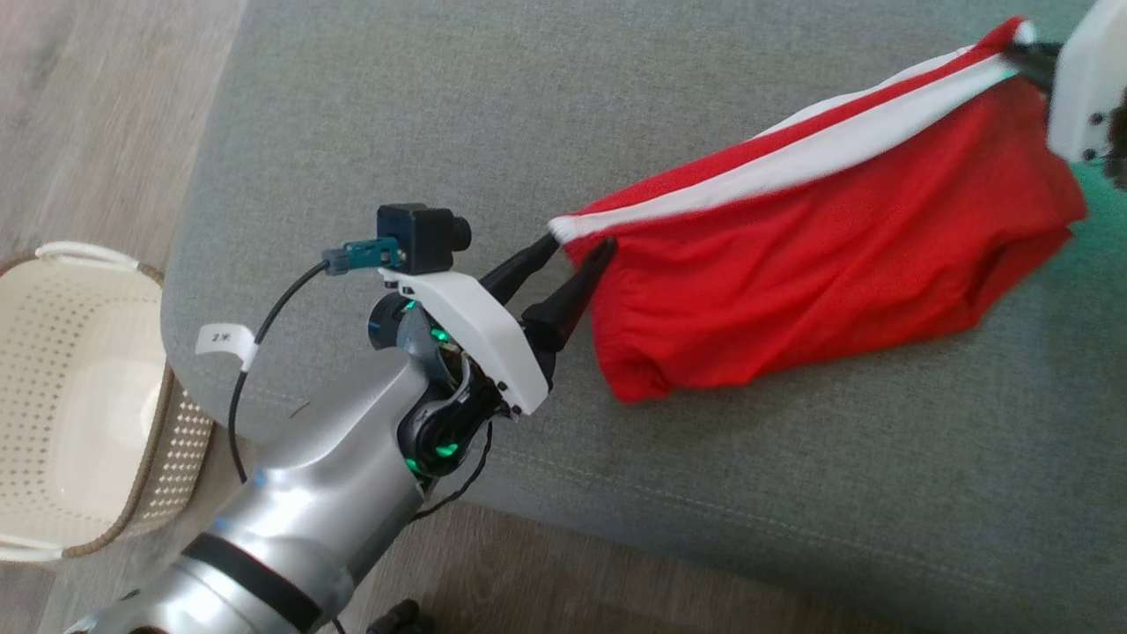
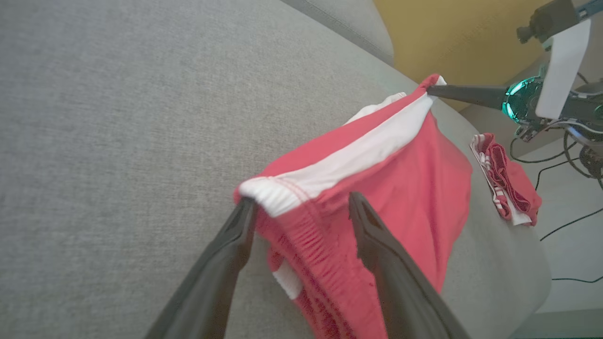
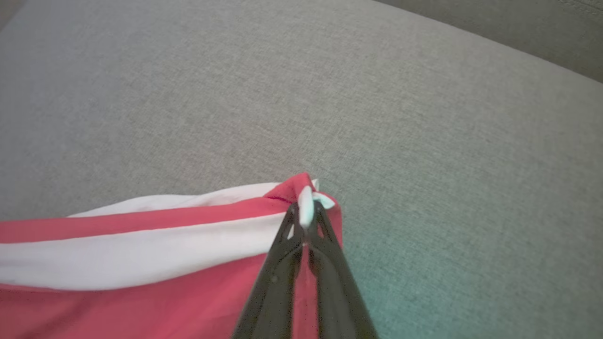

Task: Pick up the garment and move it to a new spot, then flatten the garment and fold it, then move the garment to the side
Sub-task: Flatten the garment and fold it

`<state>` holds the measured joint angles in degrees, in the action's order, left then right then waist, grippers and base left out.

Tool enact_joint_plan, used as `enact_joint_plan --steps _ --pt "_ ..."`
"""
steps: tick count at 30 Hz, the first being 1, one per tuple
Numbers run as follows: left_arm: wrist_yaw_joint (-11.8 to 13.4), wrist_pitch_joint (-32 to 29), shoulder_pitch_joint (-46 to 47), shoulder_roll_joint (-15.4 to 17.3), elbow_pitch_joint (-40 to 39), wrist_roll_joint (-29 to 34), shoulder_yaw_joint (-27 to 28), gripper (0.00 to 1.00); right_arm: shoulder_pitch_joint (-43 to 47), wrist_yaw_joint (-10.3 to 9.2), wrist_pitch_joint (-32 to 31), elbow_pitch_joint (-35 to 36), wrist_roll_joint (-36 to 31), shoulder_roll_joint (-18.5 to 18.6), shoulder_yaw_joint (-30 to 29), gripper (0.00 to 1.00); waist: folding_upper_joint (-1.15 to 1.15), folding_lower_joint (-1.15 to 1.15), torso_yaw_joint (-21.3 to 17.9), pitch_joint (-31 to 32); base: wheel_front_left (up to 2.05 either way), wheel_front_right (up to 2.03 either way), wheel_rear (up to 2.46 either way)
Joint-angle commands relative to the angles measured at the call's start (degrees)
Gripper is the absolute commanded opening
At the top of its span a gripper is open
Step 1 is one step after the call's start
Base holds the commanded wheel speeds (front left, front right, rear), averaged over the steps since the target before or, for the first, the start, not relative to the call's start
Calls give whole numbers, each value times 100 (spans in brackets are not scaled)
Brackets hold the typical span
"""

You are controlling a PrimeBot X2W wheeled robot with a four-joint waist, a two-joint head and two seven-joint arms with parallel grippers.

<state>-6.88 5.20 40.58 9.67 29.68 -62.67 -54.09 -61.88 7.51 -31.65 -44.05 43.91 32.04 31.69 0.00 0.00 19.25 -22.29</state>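
One broad grey sofa cushion [image 1: 440,132] of coarse woven cloth bears a rumpled red garment with a white band [image 1: 792,264], sagging like a pouch. The right gripper [image 3: 306,221] pinches one bunched corner tight. The left gripper [image 2: 301,200] stands released, tapered dark fingers spread either side of the ribbed opposite corner.

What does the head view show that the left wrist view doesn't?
Head view: a pale basket on the floor, left of the couch. Left wrist view: a second red-and-white bundle at the couch's edge, and a yellow cushion. Both: the red garment, left gripper open at one corner, right gripper shut on the other.
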Motion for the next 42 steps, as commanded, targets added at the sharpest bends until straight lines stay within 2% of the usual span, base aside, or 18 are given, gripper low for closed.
enact_joint_plan --steps 1,9,16,19,20,23,24,25,27,29,35,39,42 --pt "-23 75 260 80 -62 -26 234 100 -196 -2 89 18 -38 7 -56 100 0 0 19 -22 0 0 0" --pt "-49 193 301 1 157 -85 142 100 -351 -2 867 -358 -336 -111 -72 100 0 0 40 17 0 0 0" --pt "-54 506 232 124 214 -139 247 100 -233 -2 1872 -535 -407 -297 -95 100 0 0 -162 315 0 0 0" --pt "49 719 163 222 189 -101 404 100 -77 -2 2379 -487 -409 -366 -48 100 0 0 -299 512 0 0 0" --pt "49 719 163 222 189 -101 404 100 -77 -2 2379 -487 -409 -366 -48 100 0 0 -299 512 0 0 0" --pt "250 882 67 341 91 20 618 100 147 -2 2776 -396 -297 -478 -21 100 0 0 -465 716 0 0 0" --pt "402 943 -44 398 -31 118 815 100 334 -2 3047 -264 -146 -527 -15 100 0 0 -576 865 0 0 0" --pt "402 943 -44 398 -31 118 815 100 334 -2 3047 -264 -146 -527 -15 100 0 0 -576 865 0 0 0" --pt "580 970 -168 456 -208 325 1029 100 521 -2 3401 -136 -193 -461 72 100 0 0 -674 1009 0 0 0" --pt "768 975 -362 469 -512 595 1460 100 711 -2 3786 -21 -280 -421 137 100 0 0 -777 1139 0 0 0" --pt "1345 978 -1273 446 -1483 1860 2469 100 1274 -2 4463 257 -590 -464 155 100 0 0 -1117 1435 0 0 0" --pt "1506 978 -1935 272 -2104 2487 2983 100 1681 -2 4635 598 -1047 -498 -230 100 0 0 -1294 1552 0 0 0" --pt "1375 979 -2415 4 -2442 2649 3409 100 2166 -2 4659 992 -1442 -647 -643 100 0 0 -1416 1605 0 0 0"
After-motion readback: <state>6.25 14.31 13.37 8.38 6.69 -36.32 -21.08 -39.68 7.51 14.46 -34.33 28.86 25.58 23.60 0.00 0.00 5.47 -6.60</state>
